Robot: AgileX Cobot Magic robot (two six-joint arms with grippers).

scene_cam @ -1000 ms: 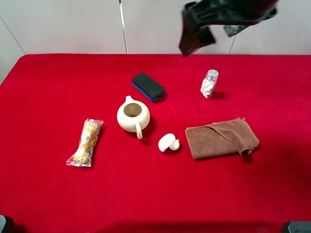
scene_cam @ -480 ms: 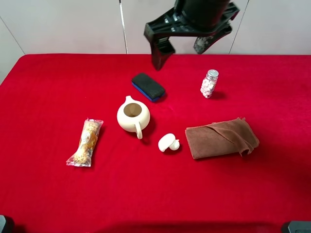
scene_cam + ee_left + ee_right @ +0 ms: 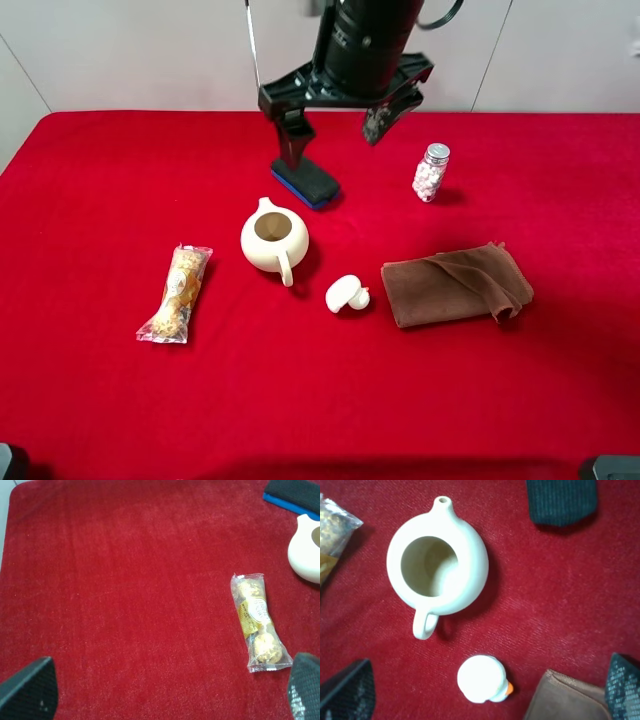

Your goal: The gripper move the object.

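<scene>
The cream lidless teapot (image 3: 272,238) stands on the red cloth left of centre, with its spout pointing away and its handle toward the front. It also shows in the right wrist view (image 3: 437,570) and at the edge of the left wrist view (image 3: 305,550). My right gripper (image 3: 331,148) hangs open above the table just behind the teapot, over the black eraser; in its wrist view (image 3: 485,695) the jaws stand wide apart and empty. My left gripper (image 3: 165,700) is open and empty, high over the table's left part; it is out of the exterior view.
The small white duck figure lies right of the teapot. A black and blue eraser (image 3: 308,180) lies behind the teapot. A candy packet (image 3: 177,293) is to the left. A brown cloth (image 3: 455,283) and a small jar (image 3: 431,172) are to the right.
My right arm has swung left and down from the upper right to above the eraser and teapot, jaws still open. Nothing on the table has moved.
</scene>
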